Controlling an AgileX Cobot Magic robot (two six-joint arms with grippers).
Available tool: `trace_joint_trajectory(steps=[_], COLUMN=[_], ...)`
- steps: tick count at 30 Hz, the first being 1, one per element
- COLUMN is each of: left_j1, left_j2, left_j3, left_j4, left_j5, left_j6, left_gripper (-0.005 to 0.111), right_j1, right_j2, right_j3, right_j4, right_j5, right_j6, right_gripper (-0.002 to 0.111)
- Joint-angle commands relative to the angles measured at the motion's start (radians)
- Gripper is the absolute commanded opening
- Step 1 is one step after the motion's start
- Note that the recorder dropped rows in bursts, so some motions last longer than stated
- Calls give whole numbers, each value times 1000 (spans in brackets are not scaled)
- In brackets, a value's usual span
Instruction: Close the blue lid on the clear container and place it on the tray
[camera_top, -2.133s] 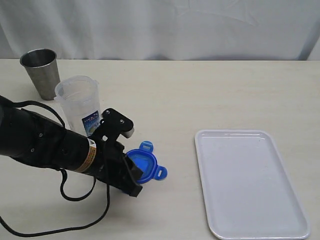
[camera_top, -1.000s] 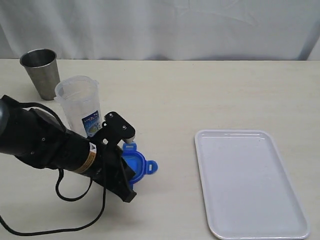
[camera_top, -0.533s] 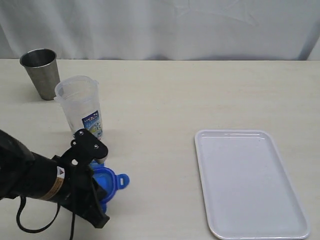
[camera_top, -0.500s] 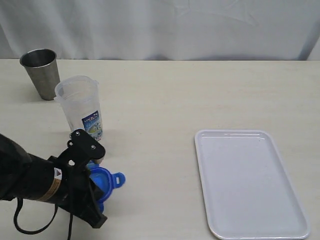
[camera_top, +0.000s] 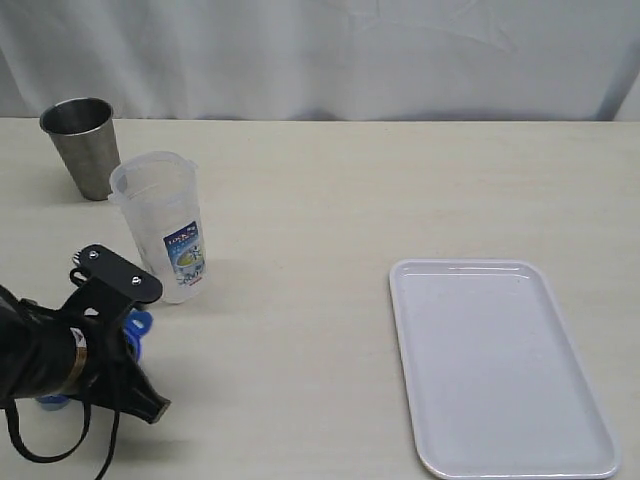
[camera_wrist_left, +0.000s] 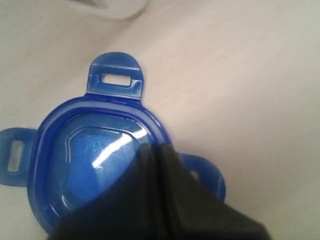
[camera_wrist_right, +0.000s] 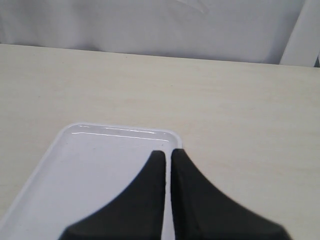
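The lid-fetching step is in hand: the left hand (camera_wrist_left: 159, 148) is clenched on the rim of the small blue plastic lid (camera_wrist_left: 95, 160), low over the tabletop (camera_top: 330, 190), just in front of the tall clear plastic container (camera_top: 165, 225), whose mouth is open. Next, the lid likely needs lifting over that mouth, squaring and pressing down. The grey metal cup (camera_top: 82, 140) stands near behind the container. The flat white tray (camera_top: 500, 370) lies well apart, and the right hand (camera_wrist_right: 167, 152) is held up off its near side, clenched on nothing.

Soft, even, bright light; close views blurred.
Left wrist view: white glare streaks on the blue lid (camera_wrist_left: 90, 165), the left hand (camera_wrist_left: 159, 150) a dark out-of-focus mass; shadows on the table (camera_top: 350, 190) are faint.
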Motion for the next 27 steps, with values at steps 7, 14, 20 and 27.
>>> trace_joint_trajectory(steps=[7, 14, 20, 27], left_j1=[-1, 20, 296, 585], left_j2=[19, -92, -185, -162], left_j3=[19, 19, -17, -181], left_j4=[74, 85, -13, -48], left_j5=[196, 214, -128, -293], left_j6=[-221, -291, -172, -211], left_gripper=[0, 36, 38, 37], right_j1=[1, 1, 1, 1], right_j2=[-5, -5, -5, -5], right_j3=[2, 2, 2, 2], right_j4=[0, 0, 0, 0], right_j5=[-1, -1, -1, -1], right_j6=[-3, -3, -3, -3], right_gripper=[4, 4, 4, 4])
